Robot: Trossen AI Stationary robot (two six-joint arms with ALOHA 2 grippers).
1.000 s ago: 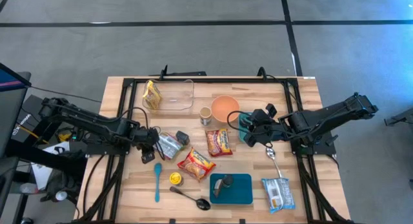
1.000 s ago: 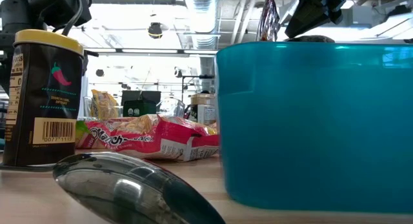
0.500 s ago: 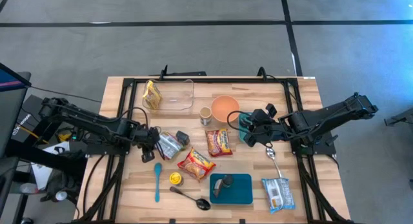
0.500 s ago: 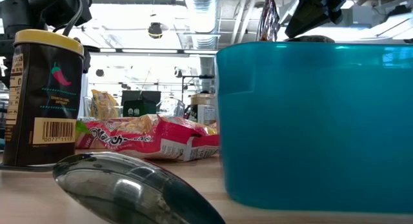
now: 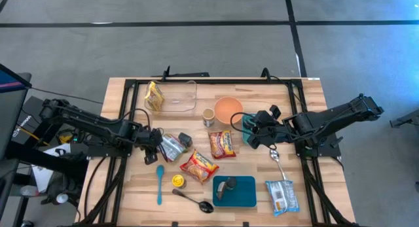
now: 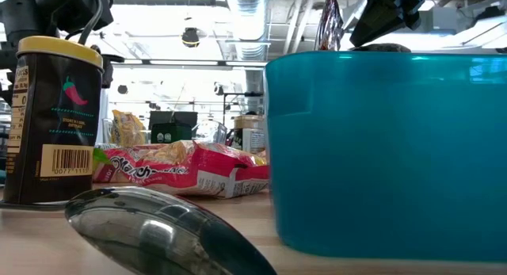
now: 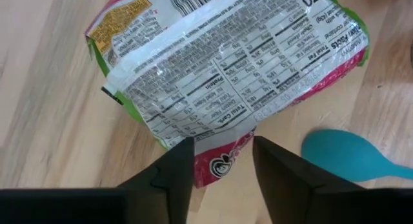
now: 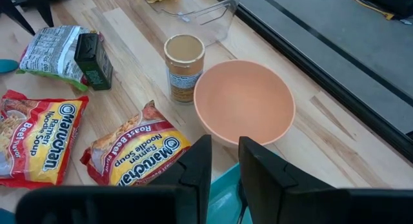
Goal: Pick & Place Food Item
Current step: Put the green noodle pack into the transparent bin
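Both arms are dark, nearly black, and built from slim tube links with thicker round joints between them. The left arm (image 5: 91, 127) has thin black cables looping beside its wrist, and the right arm (image 5: 327, 119) carries a small boxy block on top of its wrist. Each claw has two flat, matte black fingers (image 7: 171, 179) with straight, angular edges and no markings on them.

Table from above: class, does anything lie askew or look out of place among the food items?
One thing stands out: the silver noodle packet near the left tool lies face down and skewed, its nutrition panel upward, while the two Maruchan packets lie printed side up. Nothing looks spilled or damaged.
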